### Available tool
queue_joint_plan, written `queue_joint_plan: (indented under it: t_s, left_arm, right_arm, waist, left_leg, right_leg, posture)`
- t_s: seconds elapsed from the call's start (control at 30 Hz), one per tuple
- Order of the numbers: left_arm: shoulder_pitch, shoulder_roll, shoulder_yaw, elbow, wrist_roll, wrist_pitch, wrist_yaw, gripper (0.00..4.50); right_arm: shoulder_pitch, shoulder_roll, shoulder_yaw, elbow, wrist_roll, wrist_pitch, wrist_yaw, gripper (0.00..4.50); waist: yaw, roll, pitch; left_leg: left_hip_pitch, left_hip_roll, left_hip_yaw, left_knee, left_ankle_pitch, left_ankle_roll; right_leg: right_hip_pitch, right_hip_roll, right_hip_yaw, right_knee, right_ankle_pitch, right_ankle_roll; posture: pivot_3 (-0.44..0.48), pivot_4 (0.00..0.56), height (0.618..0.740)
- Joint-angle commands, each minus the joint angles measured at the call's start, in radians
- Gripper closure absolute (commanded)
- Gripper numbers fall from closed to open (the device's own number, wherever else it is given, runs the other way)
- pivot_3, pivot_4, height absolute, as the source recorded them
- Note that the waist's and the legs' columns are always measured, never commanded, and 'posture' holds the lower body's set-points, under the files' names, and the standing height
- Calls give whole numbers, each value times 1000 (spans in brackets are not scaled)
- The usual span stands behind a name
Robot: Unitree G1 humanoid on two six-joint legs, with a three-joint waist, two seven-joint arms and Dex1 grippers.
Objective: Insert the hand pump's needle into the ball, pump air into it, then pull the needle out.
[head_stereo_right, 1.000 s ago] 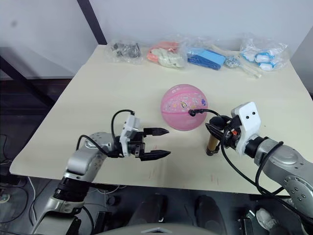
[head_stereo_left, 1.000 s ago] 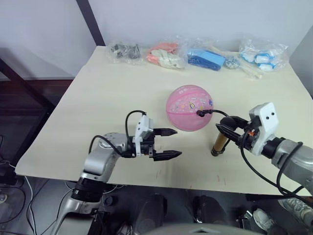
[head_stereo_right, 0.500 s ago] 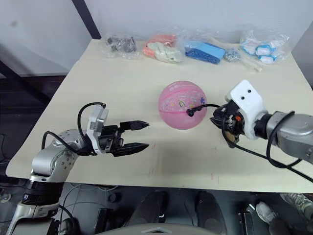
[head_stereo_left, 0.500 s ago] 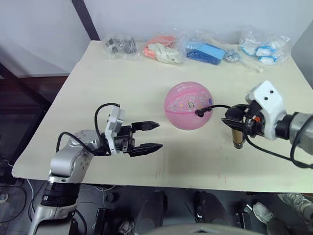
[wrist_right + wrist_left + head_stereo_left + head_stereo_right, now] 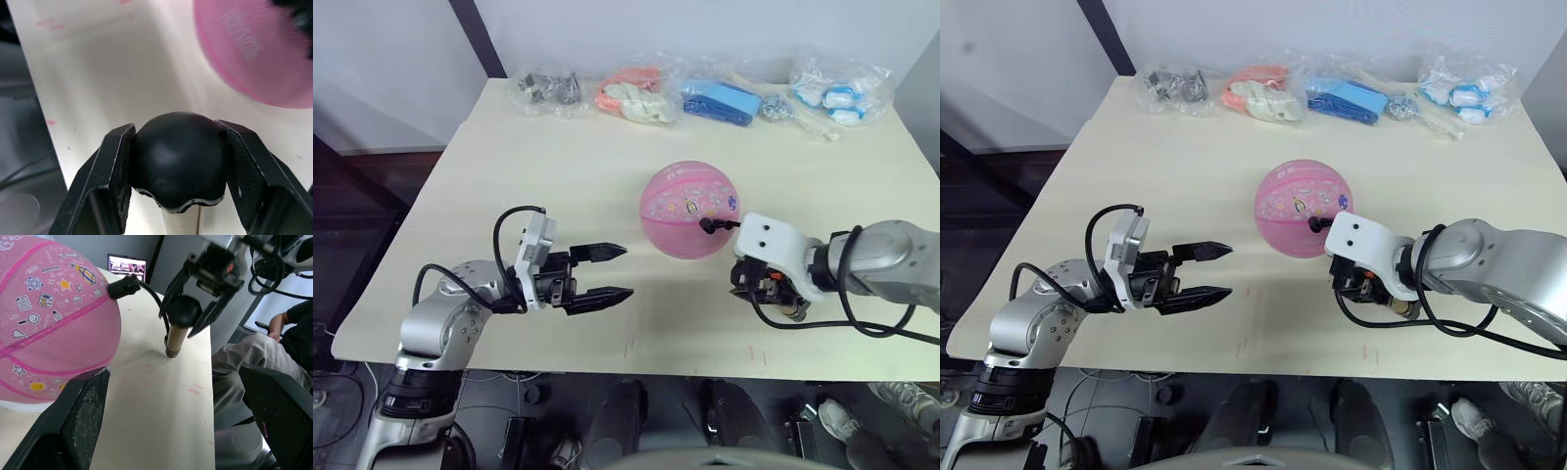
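The right claw (image 5: 198,308) has swung in close to the ball (image 5: 689,211) and turned over, and it now clamps the black top of the pump (image 5: 177,330), which is tilted in its grip, near-right of the ball (a moment ago it was held out farther right). The hose fitting (image 5: 123,287) sits against the ball's near-right side, so the needle is probably in and pumping can start. The left claw (image 5: 610,273) has drawn back left, fingers spread and empty.
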Motion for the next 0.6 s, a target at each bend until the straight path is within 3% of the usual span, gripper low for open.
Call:
queue_joint_plan:
  t_s: [0.03,0.23,0.43,0.57,0.6]
  left_arm:
    - [15,18,26,-35,1,-24,2,55]
    - [39,35,25,-53,8,-31,15,55]
    - [54,48,25,-62,17,-42,21,55]
    - [66,62,37,-74,13,-40,17,0]
    - [67,65,40,-72,13,-42,17,0]
  right_arm:
    - [-35,28,134,4,-105,-13,54,2421]
    - [-63,89,366,113,-320,-96,119,2421]
    - [-40,118,453,204,-452,-181,205,2421]
    - [12,124,410,243,-490,-269,273,460]
    - [30,131,371,246,-492,-286,268,268]
  waist:
    - [-1,0,0]
    - [2,-1,-1]
    - [3,-2,-1]
    - [0,-2,-1]
    - [0,-2,-1]
  left_leg:
    - [0,0,0,0,0,0]
    - [1,-1,-1,2,1,-2]
    - [1,-4,-2,7,1,-2]
    - [1,-4,-2,11,1,-1]
    - [1,-4,-2,11,1,-1]
  right_leg:
    - [0,0,0,1,0,0]
    - [0,-1,0,6,0,0]
    - [0,-2,0,11,0,0]
    - [0,-2,0,15,0,0]
    - [0,-2,0,15,0,0]
  posture:
    - [0,150,740]
    - [0,150,740]
    - [0,150,740]
    - [0,150,740]
    - [0,150,740]
